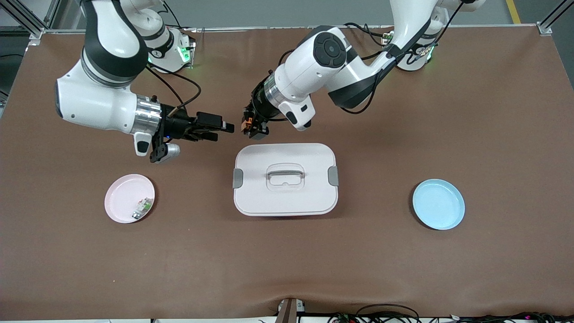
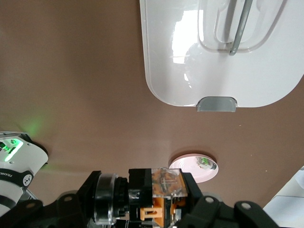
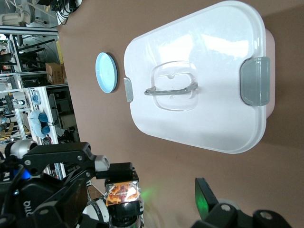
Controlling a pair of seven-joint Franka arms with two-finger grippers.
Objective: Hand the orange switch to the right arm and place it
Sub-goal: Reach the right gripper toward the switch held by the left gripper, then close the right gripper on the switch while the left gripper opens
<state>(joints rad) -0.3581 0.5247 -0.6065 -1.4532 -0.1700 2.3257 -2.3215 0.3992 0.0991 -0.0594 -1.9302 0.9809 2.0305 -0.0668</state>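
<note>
Orange switch [image 1: 245, 125]: pinched in left hand [image 1: 252, 129], in the air over bare tabletop [image 1: 403, 269] just beside the white box [image 1: 285, 179].
Right hand [image 1: 224, 129]: fingers spread, empty, level with switch.
Key relation: switch lies just past the right fingertips, toward the left arm's end; the gap remains to be closed.

Bright, even overhead lighting across the brown desk [image 1: 448, 112], with no dim corners. Soft, short shadows only: a faint dark patch under the left arm [image 1: 354, 76], a thin dark rim beside the blue plate [image 1: 438, 204]. Strong white glare on the glossy container lid [image 2: 190, 52] in both wrist views, washing out its surface near the handle. Green indicator glow spilling onto the desk in the left wrist view. Sharp in the front view; blurred at close range on the orange switch [image 2: 166, 183] and the left gripper [image 2: 161, 209].
</note>
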